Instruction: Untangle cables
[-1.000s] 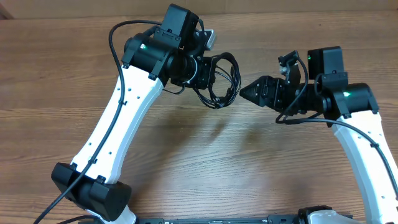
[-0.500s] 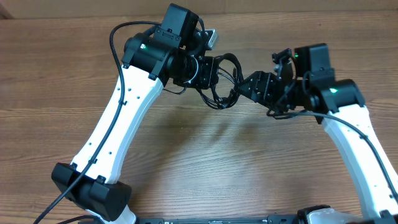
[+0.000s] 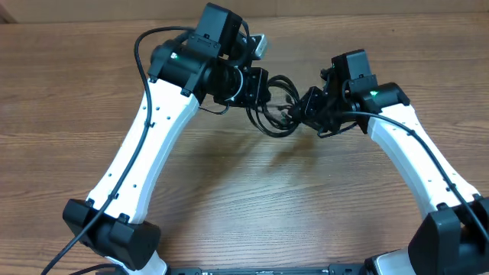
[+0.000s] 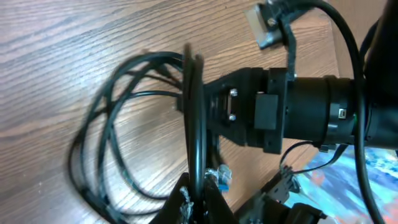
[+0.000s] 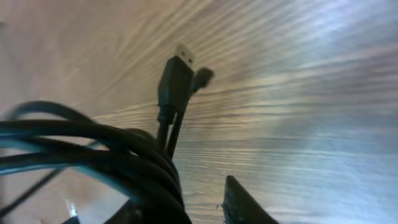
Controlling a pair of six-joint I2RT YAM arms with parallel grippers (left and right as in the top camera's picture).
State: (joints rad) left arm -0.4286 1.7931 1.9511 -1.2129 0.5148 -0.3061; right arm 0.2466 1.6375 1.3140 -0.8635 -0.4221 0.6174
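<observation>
Left gripper, pressed shut, pinches the coiled cables over the table's far middle, likely anchoring them so the right gripper, at their right edge, can pull strands. Whether that one pinches yet, I cannot tell.

From where I stand, the left arm rises from 7 o'clock towards 12. Its wrist is bent so the left gripper points to 3 o'clock, jaws pinched tight on the cables. The right arm climbs from 5 o'clock. The right gripper faces 9 o'clock, just beside the other, jaws part-way apart; whether they grip, I can't tell.
</observation>
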